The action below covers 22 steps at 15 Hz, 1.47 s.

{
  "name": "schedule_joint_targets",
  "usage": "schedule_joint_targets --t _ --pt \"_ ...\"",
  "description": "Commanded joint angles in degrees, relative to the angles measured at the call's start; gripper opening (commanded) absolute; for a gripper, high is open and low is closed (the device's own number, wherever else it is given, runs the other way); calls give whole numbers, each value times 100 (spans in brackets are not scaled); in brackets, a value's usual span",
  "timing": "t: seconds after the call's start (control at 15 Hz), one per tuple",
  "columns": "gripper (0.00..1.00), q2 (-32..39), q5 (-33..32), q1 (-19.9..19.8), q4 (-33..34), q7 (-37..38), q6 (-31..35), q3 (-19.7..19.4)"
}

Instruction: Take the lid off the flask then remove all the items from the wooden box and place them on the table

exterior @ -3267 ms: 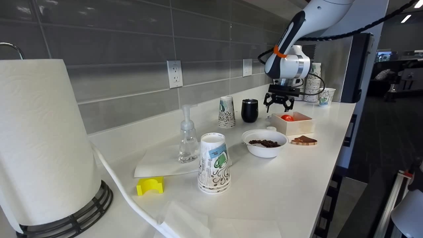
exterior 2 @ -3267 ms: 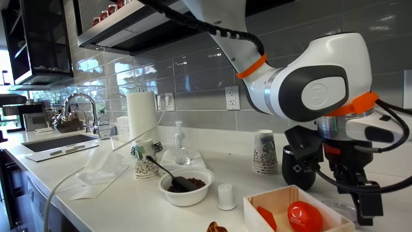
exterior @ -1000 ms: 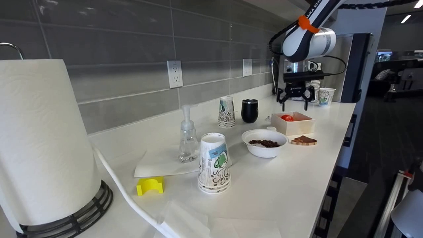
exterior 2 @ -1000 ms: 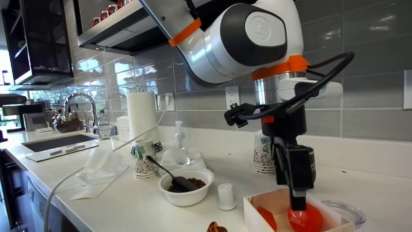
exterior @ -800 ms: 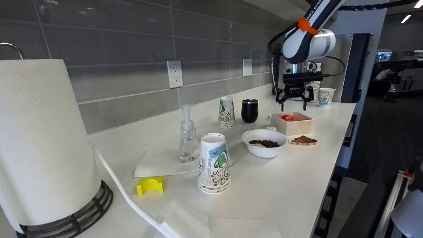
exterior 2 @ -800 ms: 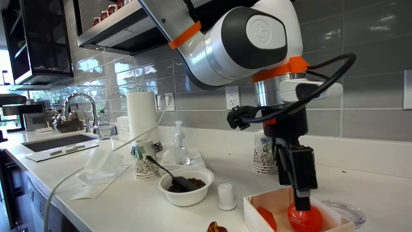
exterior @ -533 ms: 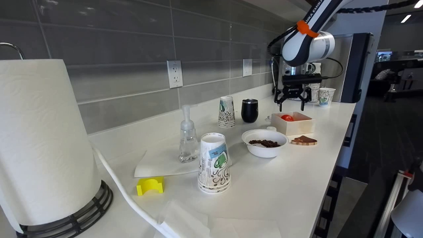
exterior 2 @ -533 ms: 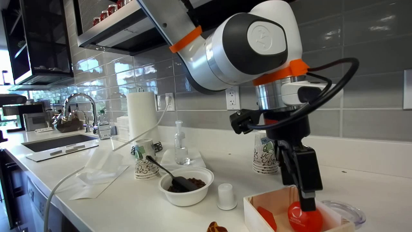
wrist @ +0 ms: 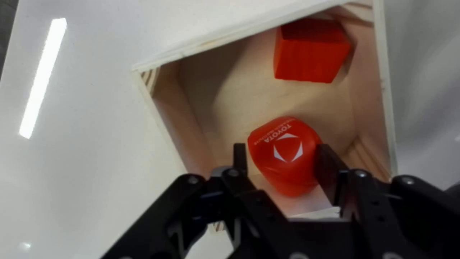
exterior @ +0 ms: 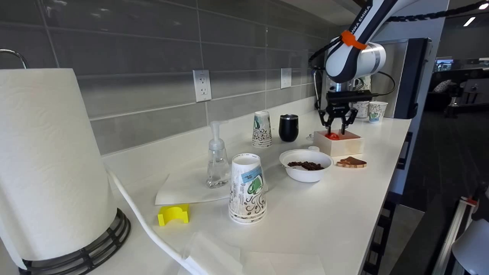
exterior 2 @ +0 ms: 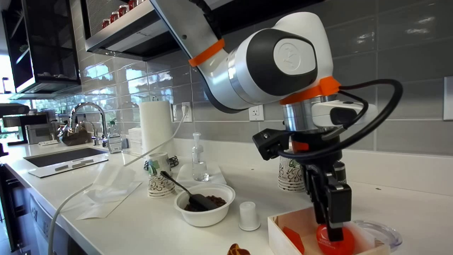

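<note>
The wooden box [exterior: 345, 147] stands on the white table [exterior: 324, 214]. It also shows in the wrist view [wrist: 384, 90]. It holds a rounded red piece [wrist: 284, 158] with white print and a red block [wrist: 311, 57] in a corner. My gripper [exterior: 336, 132] is lowered into the box. In the wrist view my gripper [wrist: 282, 150] straddles the rounded piece, jaws partly apart. A thin gap shows at the left finger; the right finger overlaps the piece's edge. The black flask [exterior: 288, 128] stands upright near the wall. A clear lid [exterior 2: 384, 233] lies beside the box.
A white bowl [exterior: 305, 176] with dark contents and a black spoon [exterior 2: 201, 202] stands near the box. A small white cup [exterior 2: 249, 216], a brown piece [exterior: 351, 162] and patterned cup stacks [exterior: 262, 129] are around. The wall [exterior: 237, 88] runs behind.
Over the last seconds my gripper has moved over the box, then down into it. Its fingers have come closer together around the rounded red piece. The other things have not moved.
</note>
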Motion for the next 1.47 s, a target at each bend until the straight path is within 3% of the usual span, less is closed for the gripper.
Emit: schedule_joint_targets --t 0.0,0.2,0.8,1.4 --pt "22 32 -13 -6 -115 -115 278 -32" --pt "0 52 38 12 -151 -157 390 -22" --pt "0 -165 -8 29 -298 -196 573 -32" --pt "0 -1185 -182 -281 -355 -199 373 1"
